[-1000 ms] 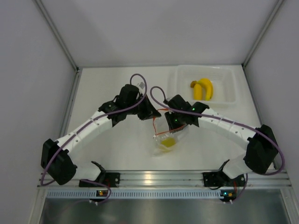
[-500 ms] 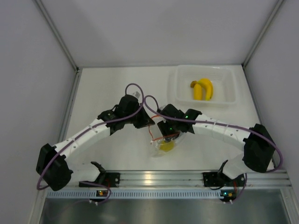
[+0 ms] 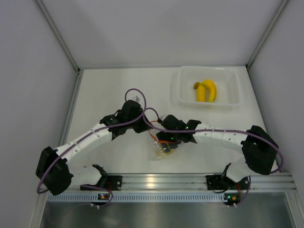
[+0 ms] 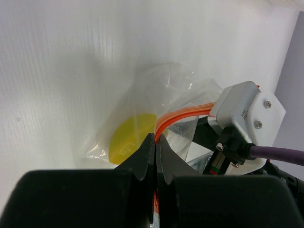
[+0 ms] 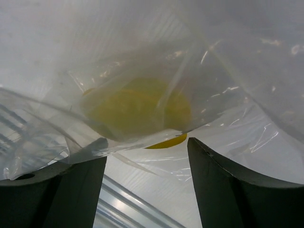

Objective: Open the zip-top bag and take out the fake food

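The zip-top bag (image 3: 164, 151) lies crumpled near the table's front middle, with the small yellow-green fruit (image 3: 167, 148) inside. In the left wrist view my left gripper (image 4: 156, 140) is shut on the bag's orange zipper strip (image 4: 183, 114), with the fruit (image 4: 127, 142) just beyond. My right gripper (image 5: 147, 152) is open at the bag (image 5: 228, 71). Clear film drapes over its left finger (image 5: 80, 185), and the fruit (image 5: 137, 111) lies just ahead between the fingers. The two grippers meet over the bag in the top view, left (image 3: 148, 128) and right (image 3: 166, 141). The yellow banana bunch (image 3: 206, 90) lies in the tray.
A rigid clear rectangular tray (image 3: 183, 97) stands at the back right. White walls close in the table on the left, back and right. A metal rail (image 3: 156, 180) runs along the near edge between the arm bases.
Both arms have drawn toward the near edge and a little left. The right gripper has come down onto the bag, which has shifted nearer and now hides more of the fruit.
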